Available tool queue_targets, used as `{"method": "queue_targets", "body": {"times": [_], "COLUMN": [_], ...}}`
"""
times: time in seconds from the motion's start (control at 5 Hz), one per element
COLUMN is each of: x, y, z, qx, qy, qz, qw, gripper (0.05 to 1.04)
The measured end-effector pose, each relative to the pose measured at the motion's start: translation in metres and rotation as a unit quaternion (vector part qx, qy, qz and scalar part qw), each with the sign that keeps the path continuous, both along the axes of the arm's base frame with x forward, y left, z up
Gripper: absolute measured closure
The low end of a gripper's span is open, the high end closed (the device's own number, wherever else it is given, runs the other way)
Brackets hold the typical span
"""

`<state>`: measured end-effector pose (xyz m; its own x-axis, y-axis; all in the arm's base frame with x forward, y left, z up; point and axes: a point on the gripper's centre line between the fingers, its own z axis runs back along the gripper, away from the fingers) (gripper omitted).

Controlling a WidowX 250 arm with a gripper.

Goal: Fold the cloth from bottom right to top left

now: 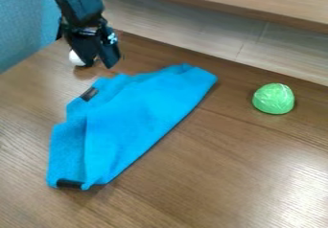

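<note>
Far left of the tabletop [224, 184]: lower end of blue cloth [141, 112], with a black patch [70, 184] at its edge. Second black patch [89, 94] farther up the ragged left side. White rounded object [76, 58] sits beside the black gripper [99, 65]. Jaws point down just past the cloth's upper-left edge, slightly apart, nothing visible between them. Cloth lies doubled on the diagonal; straight edge, presumably the fold, runs lower left to upper right. Green dome-shaped object [274, 98] at right, well apart.

Assessment: main fold looks essentially made; step in hand is likely release and clearance. Procedure: lift straight up before moving sideways, so the tips do not snag the upper layer. If tidying, nudge the top layer's edge lightly; a hard pull could skew the crease.
</note>
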<state>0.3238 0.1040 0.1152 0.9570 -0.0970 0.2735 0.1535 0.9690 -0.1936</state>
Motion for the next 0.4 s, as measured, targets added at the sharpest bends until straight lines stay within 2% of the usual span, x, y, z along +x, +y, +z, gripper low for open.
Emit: {"method": "queue_targets", "body": {"times": [0.2,0.4], "x": [0.011,0.018], "y": [-0.023,-0.039], "z": [0.009,0.010], "qx": [0.055,0.070], "qy": [0.053,0.076], "qz": [-0.022,-0.045], "qw": [0.9968,0.9936], "gripper": [0.083,0.083]}}
